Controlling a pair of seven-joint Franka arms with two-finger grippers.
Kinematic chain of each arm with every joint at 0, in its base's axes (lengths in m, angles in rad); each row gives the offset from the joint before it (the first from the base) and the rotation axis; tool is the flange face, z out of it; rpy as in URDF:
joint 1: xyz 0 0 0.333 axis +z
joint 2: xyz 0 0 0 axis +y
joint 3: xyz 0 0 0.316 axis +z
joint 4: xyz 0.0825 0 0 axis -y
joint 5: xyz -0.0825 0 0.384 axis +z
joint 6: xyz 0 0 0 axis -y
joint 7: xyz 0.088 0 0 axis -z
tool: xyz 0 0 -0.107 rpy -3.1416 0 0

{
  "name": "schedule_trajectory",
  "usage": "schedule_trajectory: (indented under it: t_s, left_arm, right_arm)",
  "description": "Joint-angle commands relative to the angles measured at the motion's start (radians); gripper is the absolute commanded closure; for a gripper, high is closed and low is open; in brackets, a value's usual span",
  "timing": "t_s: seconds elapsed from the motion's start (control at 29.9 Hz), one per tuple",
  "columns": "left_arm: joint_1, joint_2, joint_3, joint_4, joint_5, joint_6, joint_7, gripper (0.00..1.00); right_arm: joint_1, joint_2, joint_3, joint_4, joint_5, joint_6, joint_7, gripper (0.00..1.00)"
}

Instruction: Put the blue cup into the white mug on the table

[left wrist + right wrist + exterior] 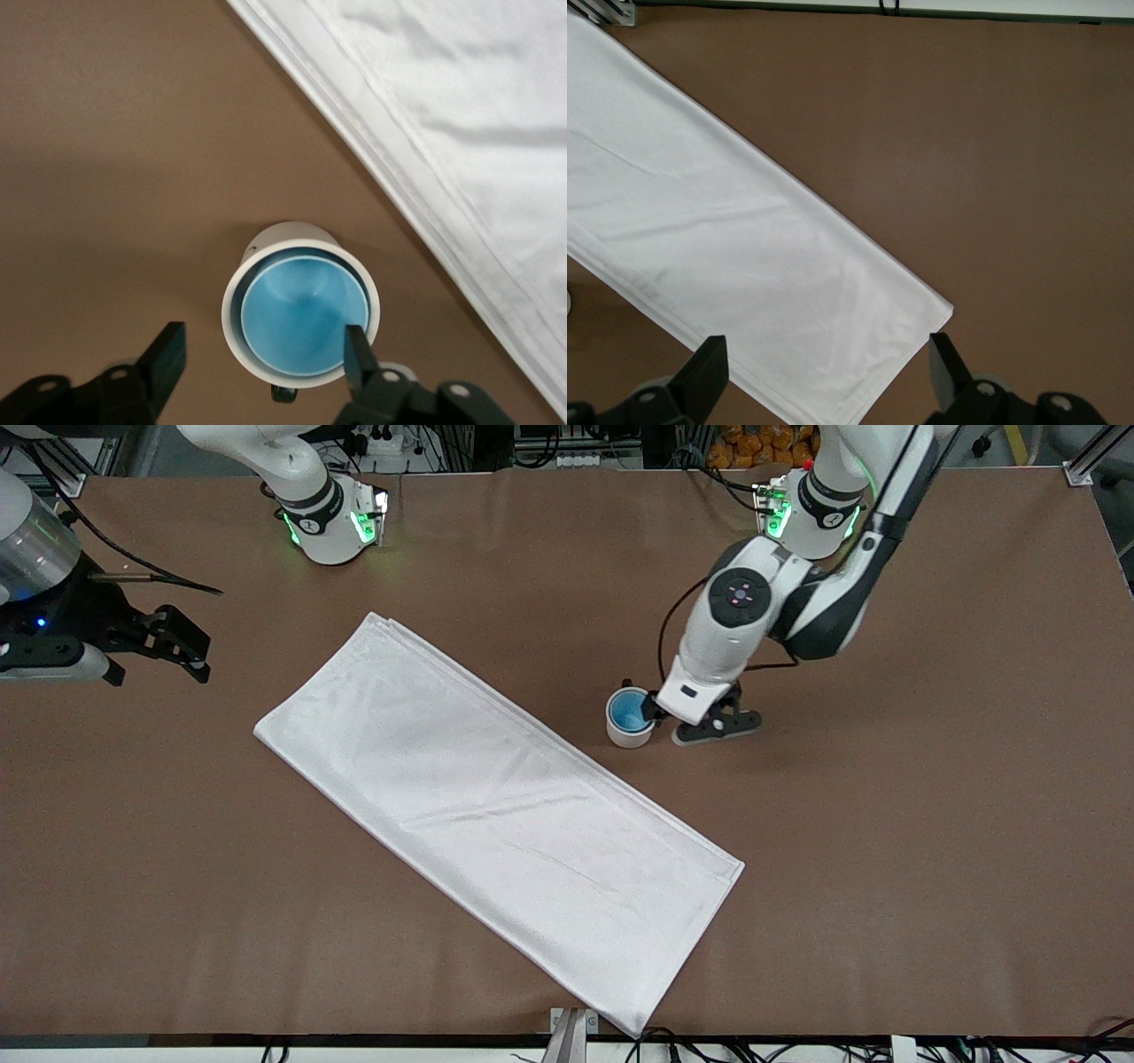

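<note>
The left gripper's [266,359] two black fingers [165,352] are spread wide, with nothing pinched between them; one finger is seen over the rim of the small cream-white cylindrical mug [301,305], the other over bare brown surface beside it. Inside that mug the small round bright-blue plastic cup [301,314] is seated upright, its rim ringed by the mug's wall. In the front view the left gripper [700,722] is well above the table, over and beside the mug [630,731], toward the left arm's end of the wide matte brown counter [930,824], and the blue cup [628,710] is seen nested in it. The mug stands on the counter just beside the long edge of the large folded white cloth [496,815], apart from it.

The right gripper's [824,367] fingers [709,363] are likewise spread apart and empty, held over a corner of the white cloth [744,266]. In the front view the right gripper [182,646] is seen at the right arm's end of the counter, where that arm waits
</note>
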Motion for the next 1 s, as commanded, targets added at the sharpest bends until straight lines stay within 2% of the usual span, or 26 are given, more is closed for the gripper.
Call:
schedule_trajectory:
  t_s: [0.0,0.27,0.54,0.8,0.97]
  left_arm:
    - [0.163,-0.067,-0.007,-0.009,0.025,-0.062,0.186,0.0]
    - [0.355,-0.077,-0.01,0.036,0.026,-0.082,0.416,0.0]
    - [0.469,-0.143,-0.01,0.042,0.017,-0.157,0.584,0.0]
    - [0.498,-0.228,-0.012,0.019,-0.027,-0.204,0.627,0.0]
    - [0.477,-0.241,-0.007,0.028,-0.032,-0.311,0.625,0.0]
  right_arm:
    - [-0.031,0.005,0.015,0.009,0.016,-0.003,-0.021,0.0]
    - [-0.044,0.005,0.015,0.011,0.016,-0.001,-0.02,0.0]
    - [-0.073,0.019,0.022,0.004,0.016,0.023,-0.021,0.0]
    - [-0.113,0.022,0.038,0.004,0.018,0.023,-0.035,0.0]
    - [-0.137,0.022,0.047,0.004,0.02,0.023,-0.066,0.0]
